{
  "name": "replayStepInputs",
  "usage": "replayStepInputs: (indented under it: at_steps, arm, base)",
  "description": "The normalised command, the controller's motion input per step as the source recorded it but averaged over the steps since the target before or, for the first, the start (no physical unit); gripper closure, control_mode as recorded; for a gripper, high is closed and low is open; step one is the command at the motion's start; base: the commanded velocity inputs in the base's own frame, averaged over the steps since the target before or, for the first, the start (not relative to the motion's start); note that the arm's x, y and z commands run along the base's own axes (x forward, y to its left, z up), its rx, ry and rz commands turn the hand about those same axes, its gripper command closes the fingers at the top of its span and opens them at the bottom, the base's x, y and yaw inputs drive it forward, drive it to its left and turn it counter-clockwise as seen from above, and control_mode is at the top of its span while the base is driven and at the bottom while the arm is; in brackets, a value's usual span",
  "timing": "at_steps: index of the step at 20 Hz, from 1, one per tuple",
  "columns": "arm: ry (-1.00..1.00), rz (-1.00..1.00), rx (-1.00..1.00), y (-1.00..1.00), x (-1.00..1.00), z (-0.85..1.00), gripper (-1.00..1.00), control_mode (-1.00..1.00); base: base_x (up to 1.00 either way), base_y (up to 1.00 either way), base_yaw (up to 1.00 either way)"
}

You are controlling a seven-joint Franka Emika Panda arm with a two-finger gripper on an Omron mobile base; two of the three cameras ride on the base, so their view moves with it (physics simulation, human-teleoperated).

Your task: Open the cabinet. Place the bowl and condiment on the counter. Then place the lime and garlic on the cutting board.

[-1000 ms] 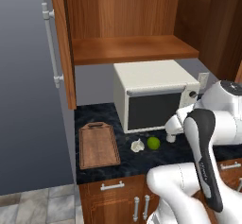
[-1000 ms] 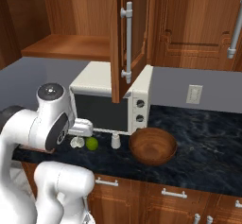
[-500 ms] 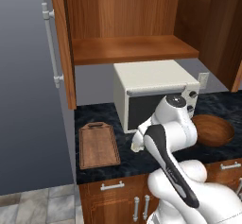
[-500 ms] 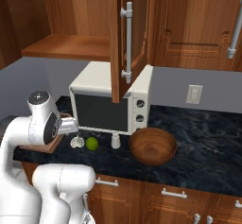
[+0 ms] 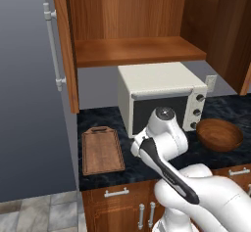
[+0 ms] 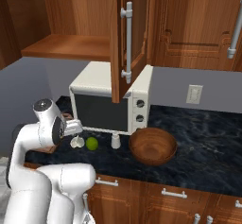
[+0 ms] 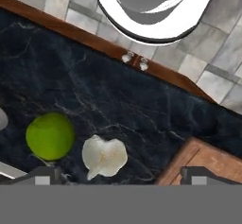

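**Claw poised over garlic, cabinet doors wide**

Hand view: gripper [image 7: 120, 175] w/ jaws spread apart, nothing held, at bottom edge above garlic [image 7: 104, 156] lower centre; lime [image 7: 50, 136] just beside it at lower left, both on counter [image 7: 118, 105]. Cutting board [image 7: 208, 164] corner at lower right. Right base view, centre: bowl [image 6: 152, 145] and condiment [image 6: 116, 140] on counter before microwave [image 6: 111, 102]. Cabinet [image 6: 94, 24] open at top.
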Motion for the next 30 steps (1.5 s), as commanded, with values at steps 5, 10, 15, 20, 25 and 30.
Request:
replayStepInputs:
  at_steps: [5, 10, 15, 20, 25, 30]
  arm:
    - [0.03, 0.0, 0.0, -0.12, 0.15, -0.32, -1.0, -1.0]
    - [0.07, 0.0, 0.0, -0.13, 0.22, -0.4, -1.0, -1.0]
    - [0.07, 0.0, 0.0, -0.02, 0.32, -0.41, -1.0, -1.0]
    - [0.06, 0.01, 0.0, 0.0, 0.3, -0.54, -1.0, -1.0]
    - [0.06, 0.01, 0.0, 0.0, 0.22, -0.42, -1.0, -1.0]
    - [0.05, 0.01, 0.0, 0.0, 0.13, -0.32, -1.0, -1.0]
  base:
    - [0.0, 0.0, 0.0]
    - [0.0, 0.0, 0.0]
    - [0.0, 0.0, 0.0]
    - [0.0, 0.0, 0.0]
    - [0.0, 0.0, 0.0]
    - [0.0, 0.0, 0.0]
